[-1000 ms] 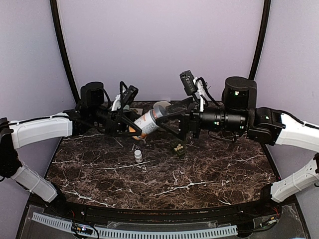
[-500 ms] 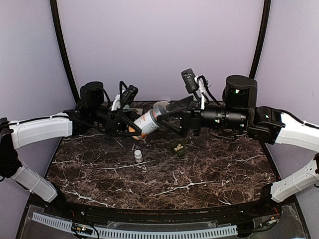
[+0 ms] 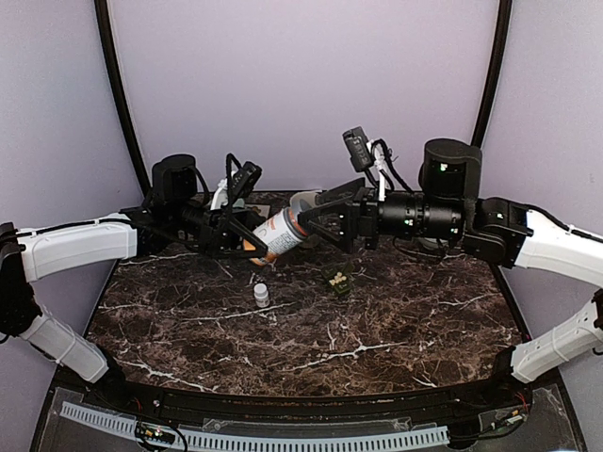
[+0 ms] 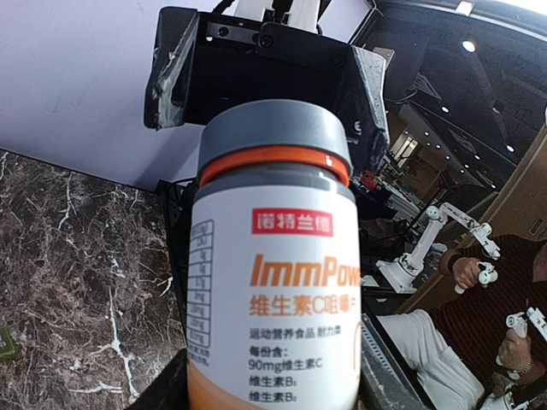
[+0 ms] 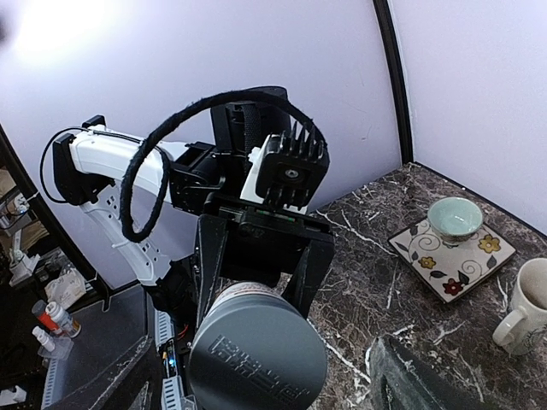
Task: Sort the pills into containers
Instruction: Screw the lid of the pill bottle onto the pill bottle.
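My left gripper [image 3: 256,239] is shut on a white and orange vitamin bottle [image 3: 279,233], held tilted above the back of the table. The bottle [image 4: 273,282] fills the left wrist view, its grey cap [image 4: 273,141] on. My right gripper [image 3: 308,218] is open, its fingers standing either side of that cap [image 5: 256,352] without touching it. One right finger [image 5: 410,376] shows at the lower right of the right wrist view. The dark green pill box [image 3: 336,279], the containers, lies on the marble below the right gripper with a few pale pills [image 3: 334,275] in it.
A small white bottle [image 3: 261,295] stands on the marble table [image 3: 396,330], left of the pill box. At the table's back, behind the left arm, a pale green bowl [image 5: 455,218] sits on a flowered square plate [image 5: 427,263], and a cream mug [image 5: 526,307] is beside it.
My right gripper has barely moved, and its open fingers still stand around the bottle's cap. The left gripper and the bottle have stayed still.
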`<state>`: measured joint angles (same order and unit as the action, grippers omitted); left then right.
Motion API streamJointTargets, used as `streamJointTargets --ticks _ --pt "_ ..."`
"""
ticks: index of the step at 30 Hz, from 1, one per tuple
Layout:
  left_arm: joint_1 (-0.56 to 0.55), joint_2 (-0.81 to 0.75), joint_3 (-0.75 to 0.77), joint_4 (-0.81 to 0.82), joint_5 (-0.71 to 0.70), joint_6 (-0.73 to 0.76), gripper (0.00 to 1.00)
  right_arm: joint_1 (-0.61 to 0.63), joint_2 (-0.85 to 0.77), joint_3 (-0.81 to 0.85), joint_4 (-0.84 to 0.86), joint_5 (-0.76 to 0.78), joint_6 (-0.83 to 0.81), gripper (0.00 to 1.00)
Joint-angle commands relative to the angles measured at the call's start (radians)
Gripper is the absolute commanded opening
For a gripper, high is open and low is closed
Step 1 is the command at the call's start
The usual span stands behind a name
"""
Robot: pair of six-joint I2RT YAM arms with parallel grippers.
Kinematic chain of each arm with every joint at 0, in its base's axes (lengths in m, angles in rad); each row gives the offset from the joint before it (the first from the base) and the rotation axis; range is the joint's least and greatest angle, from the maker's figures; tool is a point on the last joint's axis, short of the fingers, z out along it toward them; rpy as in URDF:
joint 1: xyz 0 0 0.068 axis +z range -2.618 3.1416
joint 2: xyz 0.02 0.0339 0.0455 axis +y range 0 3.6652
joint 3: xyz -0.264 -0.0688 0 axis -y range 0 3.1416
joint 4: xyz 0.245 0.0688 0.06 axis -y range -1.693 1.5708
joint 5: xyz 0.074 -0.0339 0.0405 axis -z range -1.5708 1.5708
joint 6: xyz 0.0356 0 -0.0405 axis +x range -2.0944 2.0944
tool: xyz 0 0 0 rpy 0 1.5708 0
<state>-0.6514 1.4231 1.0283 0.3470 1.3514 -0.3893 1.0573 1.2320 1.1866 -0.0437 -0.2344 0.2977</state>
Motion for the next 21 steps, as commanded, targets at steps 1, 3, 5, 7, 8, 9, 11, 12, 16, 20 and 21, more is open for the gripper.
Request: streamJointTargets --ticks 1,3,5,7,8,9,11,12,16,20,21 --pt "-0.007 -0.030 0.039 0.017 0.026 0.012 0.00 -0.010 0.023 0.036 0.049 -0.055 0.024 0.83" --pt "-0.007 -0.030 0.040 0.015 0.027 0.013 0.00 -0.010 0.031 0.036 0.056 -0.074 0.033 0.83" --pt "-0.006 -0.029 0.040 0.015 0.030 0.013 0.00 -0.010 0.035 0.035 0.059 -0.086 0.040 0.83" --pt "-0.006 -0.027 0.041 0.015 0.029 0.015 0.00 -0.011 0.036 0.031 0.067 -0.093 0.044 0.81" --pt "-0.006 -0.027 0.041 0.015 0.029 0.015 0.00 -0.011 0.038 0.030 0.069 -0.097 0.047 0.79" --pt "-0.007 -0.027 0.042 0.014 0.029 0.015 0.00 -0.012 0.038 0.029 0.072 -0.102 0.049 0.77" --pt "-0.007 -0.026 0.041 0.010 0.031 0.019 0.00 -0.018 0.037 0.024 0.089 -0.118 0.061 0.71" --pt "-0.007 -0.026 0.042 0.009 0.029 0.021 0.00 -0.022 0.037 0.021 0.099 -0.126 0.069 0.69" --pt "-0.007 -0.027 0.041 0.004 0.027 0.023 0.00 -0.032 0.043 0.022 0.105 -0.152 0.086 0.58" --pt "-0.007 -0.026 0.044 0.002 0.027 0.026 0.00 -0.034 0.059 0.025 0.104 -0.172 0.095 0.55" --pt "-0.007 -0.026 0.044 0.001 0.029 0.026 0.00 -0.035 0.061 0.024 0.105 -0.175 0.098 0.55"
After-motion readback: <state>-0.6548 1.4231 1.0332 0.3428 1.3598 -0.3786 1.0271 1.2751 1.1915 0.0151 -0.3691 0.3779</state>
